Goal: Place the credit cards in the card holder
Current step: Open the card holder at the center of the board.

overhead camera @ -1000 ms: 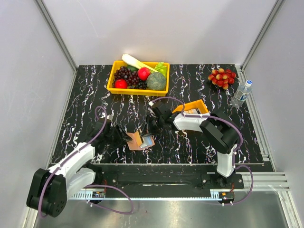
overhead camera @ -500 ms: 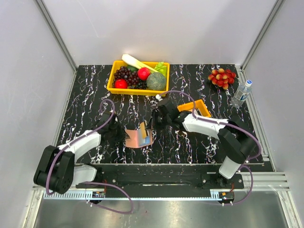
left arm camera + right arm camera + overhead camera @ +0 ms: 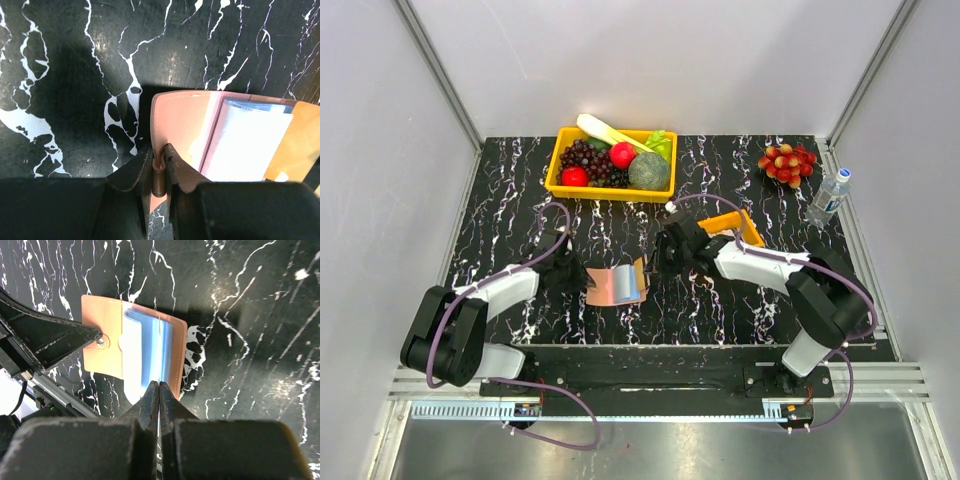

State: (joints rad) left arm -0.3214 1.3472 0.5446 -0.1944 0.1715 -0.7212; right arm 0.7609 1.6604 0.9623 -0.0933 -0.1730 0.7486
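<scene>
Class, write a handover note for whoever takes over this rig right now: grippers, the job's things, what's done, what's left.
Left gripper: shut on the card holder at its flap edge, holding it open.
Right gripper: shut on a beige card, held on edge at the pale slots.
Done: holder open, card at slots.
Left: push this card in; other cards not in view.

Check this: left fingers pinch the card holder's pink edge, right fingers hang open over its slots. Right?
Not open: the right wrist view shows the right fingers shut on a thin credit card held edge-on over the slots. The left fingers do pinch the pink edge of the card holder.
</scene>
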